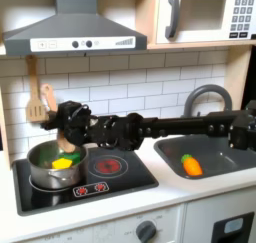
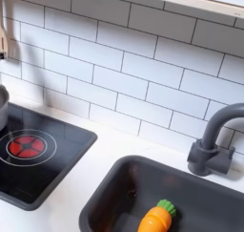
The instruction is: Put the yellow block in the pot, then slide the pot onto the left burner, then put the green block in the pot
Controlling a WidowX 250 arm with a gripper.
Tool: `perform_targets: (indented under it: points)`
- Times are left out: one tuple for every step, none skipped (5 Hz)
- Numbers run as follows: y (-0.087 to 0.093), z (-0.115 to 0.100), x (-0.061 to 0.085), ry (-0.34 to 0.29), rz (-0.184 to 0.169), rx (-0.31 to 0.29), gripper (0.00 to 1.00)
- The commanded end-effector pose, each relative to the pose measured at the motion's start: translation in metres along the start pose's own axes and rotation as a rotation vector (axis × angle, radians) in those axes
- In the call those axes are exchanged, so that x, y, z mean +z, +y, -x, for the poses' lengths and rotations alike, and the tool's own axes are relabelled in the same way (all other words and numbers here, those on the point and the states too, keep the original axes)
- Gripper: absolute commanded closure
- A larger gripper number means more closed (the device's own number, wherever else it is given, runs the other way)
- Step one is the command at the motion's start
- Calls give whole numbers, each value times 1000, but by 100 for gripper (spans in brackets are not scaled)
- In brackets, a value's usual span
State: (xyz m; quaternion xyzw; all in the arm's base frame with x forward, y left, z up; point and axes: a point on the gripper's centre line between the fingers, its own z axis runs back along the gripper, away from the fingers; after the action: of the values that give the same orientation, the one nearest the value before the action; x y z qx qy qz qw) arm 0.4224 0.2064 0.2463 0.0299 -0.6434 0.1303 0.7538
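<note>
The silver pot stands on the left side of the black stovetop in the first exterior view, covering the left burner. Inside it lies the yellow block, with a small green patch beside it that may be the green block. My gripper hangs just above the pot's back rim, nearly level, at the end of the black arm that reaches in from the first exterior view's right. Its fingers are too blurred to read. In the second exterior view a sliver of the pot shows at the left edge.
The free burner with red rings lies beside the pot. An orange carrot toy lies in the grey sink. A grey faucet stands behind the sink. A wooden spatula hangs on the tiled wall.
</note>
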Motion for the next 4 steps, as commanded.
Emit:
perform_targets:
  points:
    - [-26,-3,2,-8,125,6,100]
    - [-31,-13,5,-34,152,19,100]
    - [-46,-9,3,-26,205,29,100]
    - [-55,-12,2,-35,238,39,100]
